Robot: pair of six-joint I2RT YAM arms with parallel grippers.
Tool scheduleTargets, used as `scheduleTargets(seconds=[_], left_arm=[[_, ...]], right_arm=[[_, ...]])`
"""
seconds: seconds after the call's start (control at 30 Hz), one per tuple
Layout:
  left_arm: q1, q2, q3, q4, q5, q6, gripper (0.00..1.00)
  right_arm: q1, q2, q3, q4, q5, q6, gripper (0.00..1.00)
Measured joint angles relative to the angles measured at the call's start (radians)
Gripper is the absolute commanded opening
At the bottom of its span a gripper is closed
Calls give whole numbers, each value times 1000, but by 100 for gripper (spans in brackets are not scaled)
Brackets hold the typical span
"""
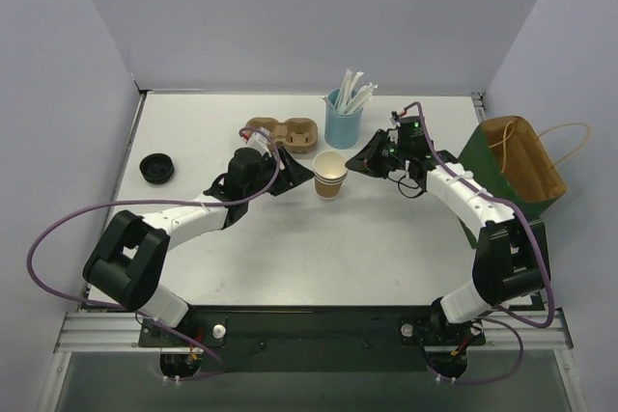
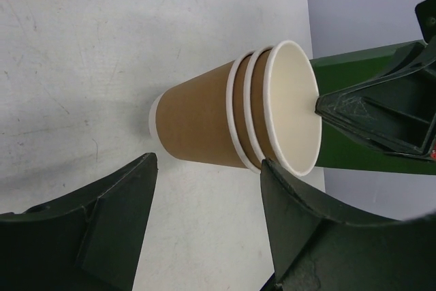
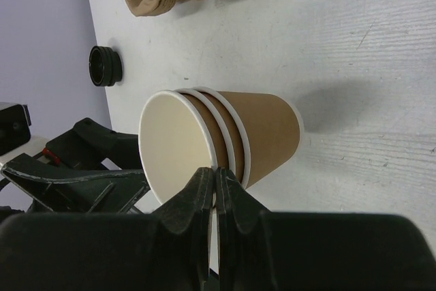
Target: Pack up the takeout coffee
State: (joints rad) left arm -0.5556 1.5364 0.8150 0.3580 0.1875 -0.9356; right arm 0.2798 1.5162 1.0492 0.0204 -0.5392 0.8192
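Overhead camera sits high behind the near edge of the table [image 1: 386, 248], tipped down, taking in the whole top out to the far edge. Left wrist camera is in tight, peering between the left gripper [image 2: 208, 168] fingers toward the right edge. Right wrist camera, just as close, looks over the right gripper [image 3: 215, 175] toward the left edge. All three catch the paper cups [image 1: 330, 175] mid-table, and each wrist view has the opposite gripper behind them.
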Motion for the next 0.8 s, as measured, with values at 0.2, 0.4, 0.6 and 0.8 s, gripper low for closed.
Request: scheduleTargets(seconds=[0.2, 0.4, 0.6, 0.8], left_arm=[[0, 4, -25, 6, 0, -5, 71], [0, 16, -26, 25, 0, -13, 71], [0, 17, -26, 56, 0, -27, 71], [0, 17, -26, 72, 0, -33, 70]], right_arm=[[-5, 0, 0, 3, -3, 8, 0], [-5, 0, 0, 14, -10, 15, 0], [-5, 0, 0, 22, -12, 19, 0], [-5, 0, 0, 23, -16, 22, 0]])
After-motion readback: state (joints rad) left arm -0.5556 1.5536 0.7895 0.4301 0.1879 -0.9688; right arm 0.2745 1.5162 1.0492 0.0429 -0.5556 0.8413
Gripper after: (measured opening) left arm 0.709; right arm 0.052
